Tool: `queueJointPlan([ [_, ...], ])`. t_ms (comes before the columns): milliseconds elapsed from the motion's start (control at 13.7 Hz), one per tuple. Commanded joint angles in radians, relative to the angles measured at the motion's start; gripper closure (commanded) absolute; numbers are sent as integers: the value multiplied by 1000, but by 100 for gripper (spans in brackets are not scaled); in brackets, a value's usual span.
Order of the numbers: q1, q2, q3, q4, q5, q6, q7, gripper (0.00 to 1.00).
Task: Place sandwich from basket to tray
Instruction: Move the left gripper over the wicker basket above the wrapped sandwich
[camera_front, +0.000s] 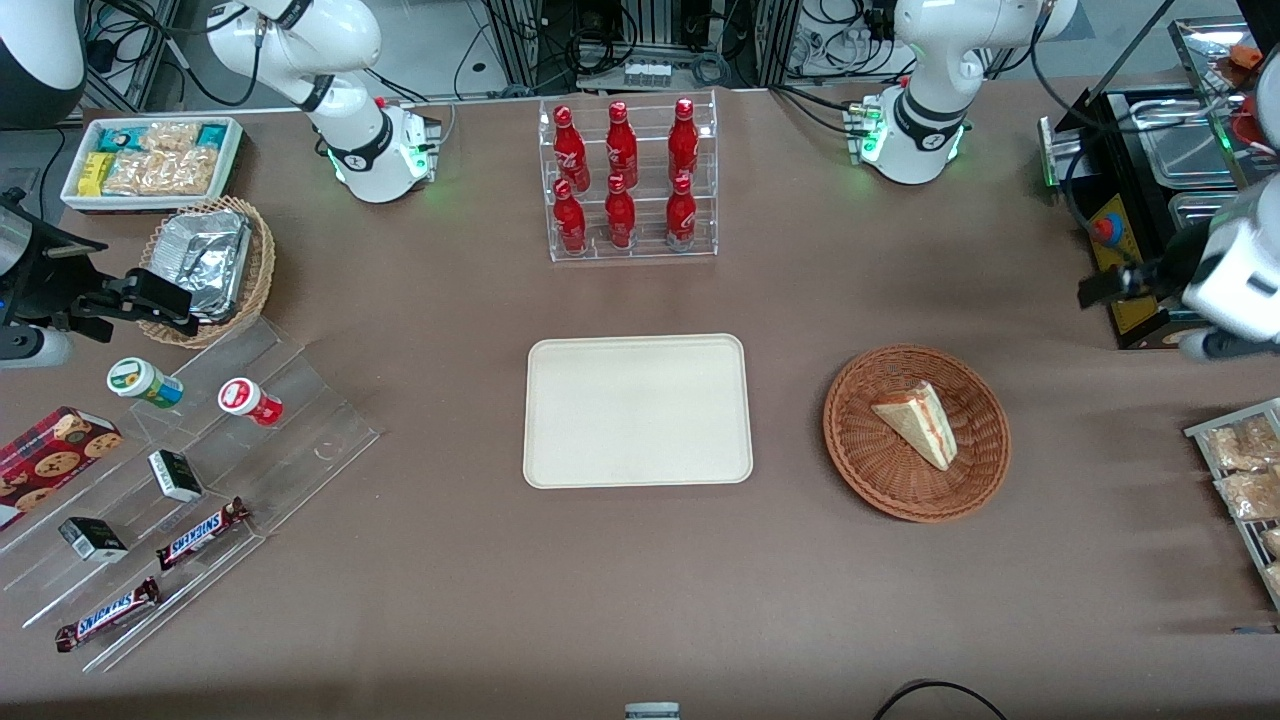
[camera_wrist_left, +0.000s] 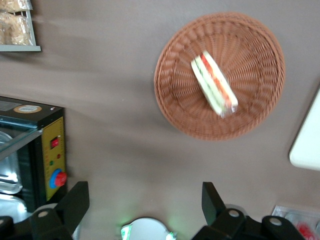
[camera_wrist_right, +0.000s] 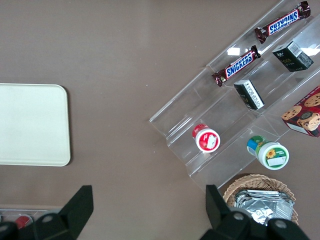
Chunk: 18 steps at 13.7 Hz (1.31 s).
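The sandwich (camera_front: 920, 425), a pale wedge with red and green filling, lies in the round reddish-brown basket (camera_front: 850, 440). The cream tray (camera_front: 637, 410) lies flat beside the basket, toward the parked arm's end, with nothing on it. My left gripper (camera_front: 1105, 285) hangs high above the table at the working arm's end, apart from the basket and farther from the front camera than it. In the left wrist view the gripper (camera_wrist_left: 145, 192) is open and empty, with the sandwich (camera_wrist_left: 214, 82), the basket (camera_wrist_left: 175, 100) and a corner of the tray (camera_wrist_left: 307, 145) below it.
A clear rack of red bottles (camera_front: 628, 180) stands farther from the front camera than the tray. A black box with a red button (camera_front: 1120, 230) sits under the gripper. A rack of snack packets (camera_front: 1245, 480) is at the working arm's end. A stepped clear stand (camera_front: 190, 480) with snacks is at the parked arm's end.
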Motion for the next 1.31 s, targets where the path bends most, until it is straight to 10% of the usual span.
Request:
queueJointPlan([
  [0,-18,49,1,-15,1,70,-97,1],
  [438,-94,126,1,-137,-22,316,-514,0],
  [1241,-163,182,1,-421,-8,742,-662,1],
])
